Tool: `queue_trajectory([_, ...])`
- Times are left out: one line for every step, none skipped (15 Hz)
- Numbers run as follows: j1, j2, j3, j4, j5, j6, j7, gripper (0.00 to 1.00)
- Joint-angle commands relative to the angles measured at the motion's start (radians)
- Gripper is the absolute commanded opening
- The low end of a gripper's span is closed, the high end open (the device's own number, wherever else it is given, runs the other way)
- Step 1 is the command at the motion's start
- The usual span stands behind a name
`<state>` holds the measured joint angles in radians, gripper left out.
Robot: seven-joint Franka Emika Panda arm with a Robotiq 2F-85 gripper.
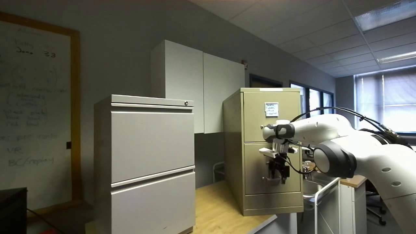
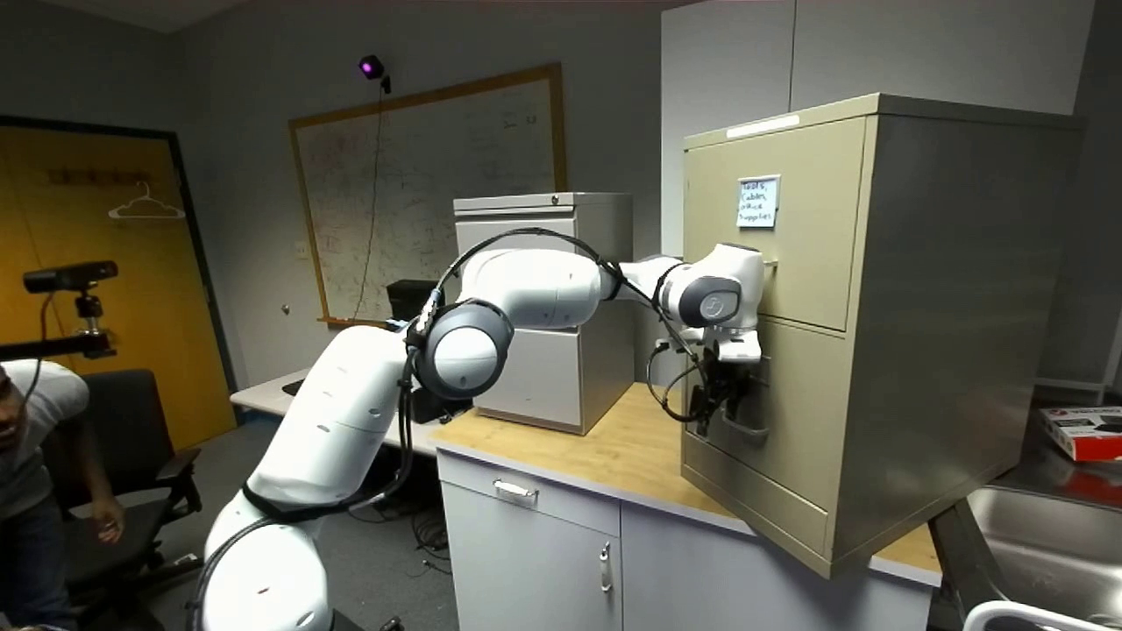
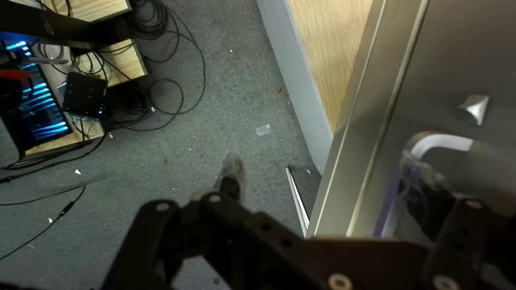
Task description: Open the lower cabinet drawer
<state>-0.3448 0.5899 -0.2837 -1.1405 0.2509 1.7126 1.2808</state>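
The lower cabinet drawer (image 1: 253, 169) is a beige-tan metal front, flush with its filing cabinet in both exterior views. Its pale metal handle (image 3: 445, 141) shows at the right of the wrist view, with a small metal knob (image 3: 475, 108) beside it. My gripper (image 3: 324, 171) points down in front of this drawer, jaws wide apart. One finger (image 3: 233, 177) stands out over the floor side; the opposite finger (image 3: 423, 189) overlaps the handle's bend, and whether it touches cannot be told. Nothing is clasped between them. In an exterior view the gripper (image 2: 714, 403) partly hides the handle (image 2: 745, 428).
The upper drawer (image 1: 253, 120) with a white label sits above, close to my wrist. A wider light-grey cabinet (image 1: 152, 143) shares the wooden counter (image 2: 627, 438). A sink (image 2: 1043, 543) lies beside the filing cabinet. A person (image 2: 35, 438) is at the far left.
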Motion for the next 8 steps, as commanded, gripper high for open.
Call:
queue_trajectory([0.009, 0.095, 0.038, 0.122, -0.024, 0.077, -0.049, 1.0])
queue_trajectory([0.012, 0.096, 0.039, 0.126, -0.025, 0.072, -0.046, 1.0])
queue_trajectory([0.013, 0.098, 0.042, 0.13, -0.021, 0.07, -0.044, 1.0])
queue_trajectory([0.015, 0.098, 0.043, 0.135, -0.022, 0.062, -0.042, 1.0])
queue_trajectory([0.018, 0.095, 0.042, 0.134, -0.026, 0.058, -0.04, 1.0])
queue_trajectory([0.02, 0.089, 0.041, 0.131, -0.028, 0.053, -0.04, 1.0])
queue_trajectory([0.024, 0.079, 0.038, 0.124, -0.038, 0.047, -0.039, 1.0])
queue_trajectory([0.027, 0.071, 0.035, 0.117, -0.045, 0.042, -0.038, 1.0])
